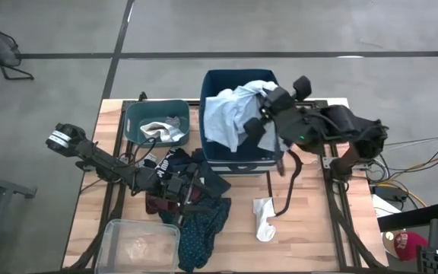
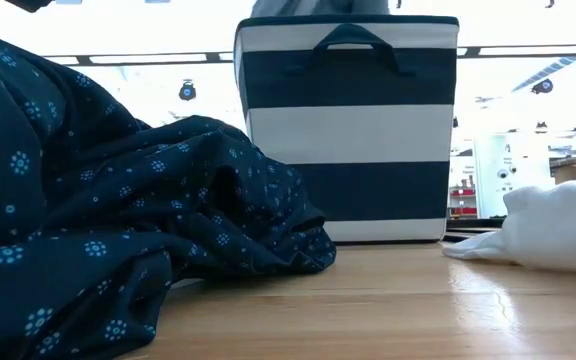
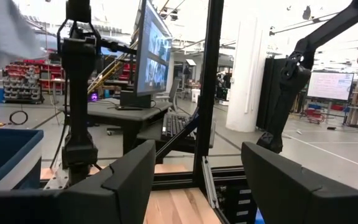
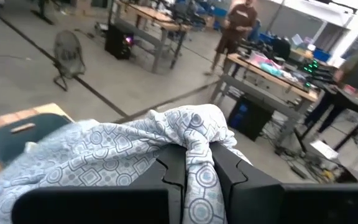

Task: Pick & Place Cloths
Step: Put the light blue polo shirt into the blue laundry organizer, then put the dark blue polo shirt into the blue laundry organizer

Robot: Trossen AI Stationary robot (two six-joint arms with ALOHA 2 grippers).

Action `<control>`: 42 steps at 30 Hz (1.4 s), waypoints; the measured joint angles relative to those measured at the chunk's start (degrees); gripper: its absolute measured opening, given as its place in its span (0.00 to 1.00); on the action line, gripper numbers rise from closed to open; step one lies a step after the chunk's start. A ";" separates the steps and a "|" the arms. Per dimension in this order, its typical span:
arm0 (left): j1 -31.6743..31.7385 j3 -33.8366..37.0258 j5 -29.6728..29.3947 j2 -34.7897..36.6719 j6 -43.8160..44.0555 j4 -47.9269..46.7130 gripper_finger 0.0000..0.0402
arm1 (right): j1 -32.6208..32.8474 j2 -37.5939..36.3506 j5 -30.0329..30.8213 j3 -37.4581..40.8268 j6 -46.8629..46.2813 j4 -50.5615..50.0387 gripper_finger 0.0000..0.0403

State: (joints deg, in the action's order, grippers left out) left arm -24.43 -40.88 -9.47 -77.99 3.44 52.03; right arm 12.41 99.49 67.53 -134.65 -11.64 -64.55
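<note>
My right gripper [image 1: 260, 114] [image 4: 197, 155] is over the navy striped bin [image 1: 213, 156] [image 2: 348, 130], shut on a pale blue-grey patterned cloth [image 1: 223, 114] [image 4: 104, 155] that hangs in the air above the bin. My left gripper [image 1: 192, 185] [image 3: 197, 180] is open and low over a pile in the table's middle, with nothing between its fingers. The pile holds a navy patterned cloth [image 1: 204, 232] [image 2: 88, 220], a maroon one [image 1: 158, 205] and a black one [image 1: 207, 179]. A white cloth [image 1: 264, 218] [image 2: 558, 225] lies flat on the table, to the right of the pile. My right gripper pinches a bunched fold of the pale blue-grey cloth [image 4: 199, 134] between its two fingers. It comes from the table's right, slanting down over the bin. The cloth rises to a peak at the fingers, and the rest hangs above the bin.
A teal bin [image 1: 135, 114] with a light cloth [image 1: 162, 131] in it stands left of the navy bin. A clear plastic bin [image 1: 137, 245] sits at the near left corner. Bare wood lies at the near right. People and workbenches show in the room beyond.
</note>
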 joint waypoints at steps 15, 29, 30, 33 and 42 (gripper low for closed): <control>0.00 -0.02 0.00 -0.30 0.55 -0.55 0.61 | -7.82 3.39 -11.43 0.95 -3.87 -6.22 0.14; -0.02 -0.02 1.89 -1.05 0.57 1.50 0.61 | -9.00 4.22 -26.26 1.40 -7.67 -16.00 0.54; -0.02 -0.02 2.60 -1.05 0.39 1.75 0.61 | -8.28 4.19 -28.01 1.40 -7.00 -16.00 0.55; -0.02 -0.02 6.77 -1.05 -0.02 3.83 0.61 | -5.18 4.19 -33.33 2.14 -5.54 -15.87 0.57; -0.89 -0.02 15.18 -0.99 -2.02 7.08 0.61 | 7.47 4.19 -36.10 10.88 -4.95 -10.45 0.53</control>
State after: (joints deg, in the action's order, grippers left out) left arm -25.32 -40.91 5.71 -78.98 1.42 59.11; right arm 19.88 103.68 31.43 -123.77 -16.59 -75.00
